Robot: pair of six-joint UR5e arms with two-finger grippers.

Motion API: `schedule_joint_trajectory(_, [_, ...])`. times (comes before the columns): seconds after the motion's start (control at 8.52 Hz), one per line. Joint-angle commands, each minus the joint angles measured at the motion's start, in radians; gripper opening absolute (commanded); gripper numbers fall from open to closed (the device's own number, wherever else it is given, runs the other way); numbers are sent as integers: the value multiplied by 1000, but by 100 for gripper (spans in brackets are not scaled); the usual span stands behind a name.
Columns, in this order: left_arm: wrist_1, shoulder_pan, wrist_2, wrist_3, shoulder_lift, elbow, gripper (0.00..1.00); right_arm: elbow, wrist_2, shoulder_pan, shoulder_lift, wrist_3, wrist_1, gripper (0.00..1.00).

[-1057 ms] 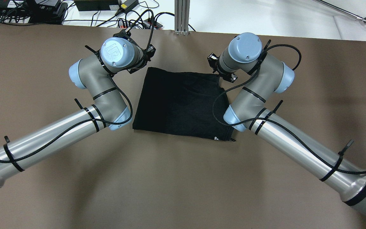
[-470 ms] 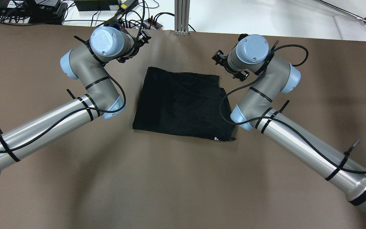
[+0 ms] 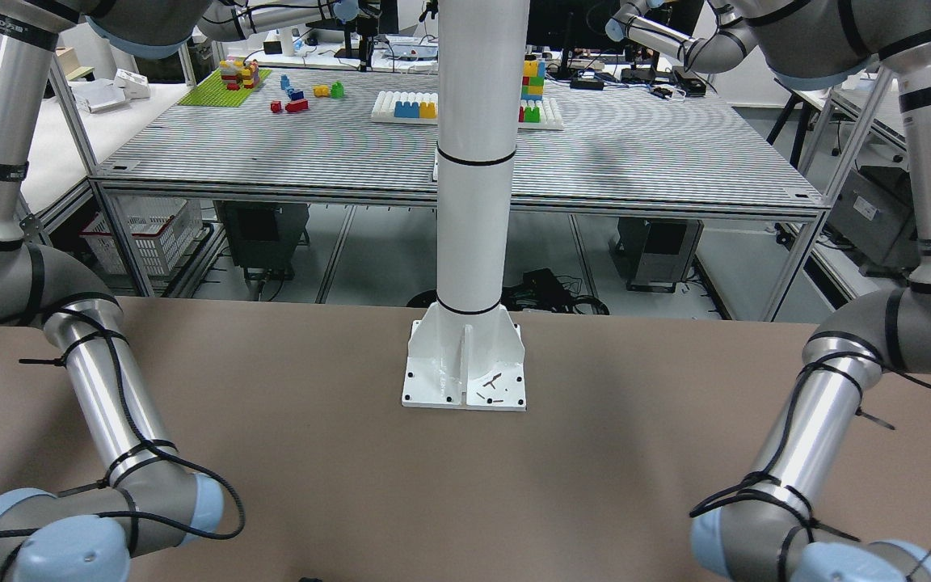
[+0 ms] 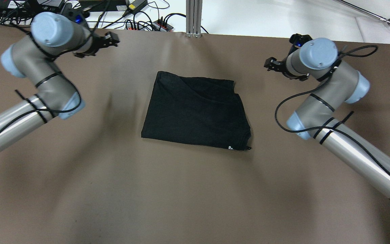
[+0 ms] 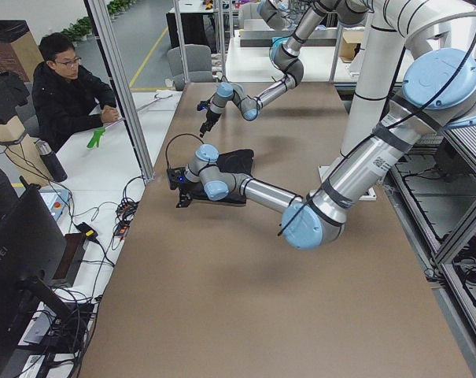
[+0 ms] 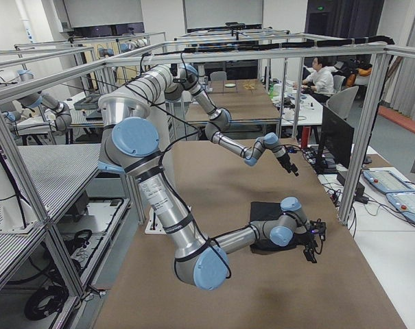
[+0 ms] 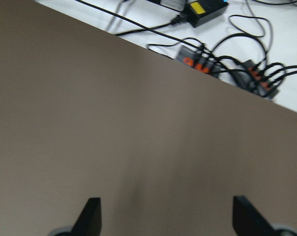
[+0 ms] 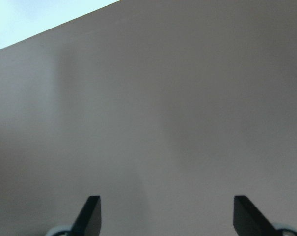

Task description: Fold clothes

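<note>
A black garment [image 4: 195, 110] lies folded flat in a rough rectangle at the middle of the brown table [image 4: 195, 189]. It also shows in the exterior left view [image 5: 236, 163] and the exterior right view [image 6: 261, 208]. My left gripper [image 4: 113, 38] is open and empty near the table's far edge, well to the left of the garment. My right gripper [image 4: 269, 64] is open and empty to the right of the garment's far corner. The left wrist view [image 7: 168, 221] and right wrist view [image 8: 168, 219] show each one's fingers wide apart over bare table.
Cables and a power strip [image 4: 147, 22] lie just past the table's far edge, and they also show in the left wrist view [image 7: 202, 61]. An aluminium post [image 4: 194, 17] stands at the far middle. The white column base [image 3: 465, 368] is bolted at the robot's side. A seated operator [image 5: 64, 87] is beyond the far edge.
Both arms have swung outward from the garment's far corners, the left to the left, the right to the right. The garment has stayed flat in place.
</note>
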Motion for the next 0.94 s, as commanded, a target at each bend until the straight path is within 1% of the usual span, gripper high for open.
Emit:
schedule_joint_trajectory(0.0, [88,-138,-28,407,380,-340,94,87,9,137,-181,-395,8,95])
schedule_joint_trajectory(0.12, [96,-186,-25,548,508,-430,94,101,11,200,-240,-548,14,95])
schedule_joint_trajectory(0.23, [89,-224,-31,649,624,-487,94,117,11,251,-306,-695,67,95])
schedule_joint_trajectory(0.35, [87,-272,-30,730,685,-509,94,118,14,314,-368,-806,115,95])
schedule_joint_trajectory(0.47, [83,-330,-30,863,724,-505,94,119,14,361,-420,-914,150,95])
schedule_joint_trajectory(0.59, [86,-403,-33,1021,746,-497,94,119,23,416,-492,-1000,216,95])
schedule_joint_trajectory(0.7, [84,-491,-92,1150,760,-470,94,125,105,485,-535,-1072,250,95])
schedule_joint_trajectory(0.82, [81,-563,-140,1262,758,-429,94,128,194,541,-558,-1100,253,95])
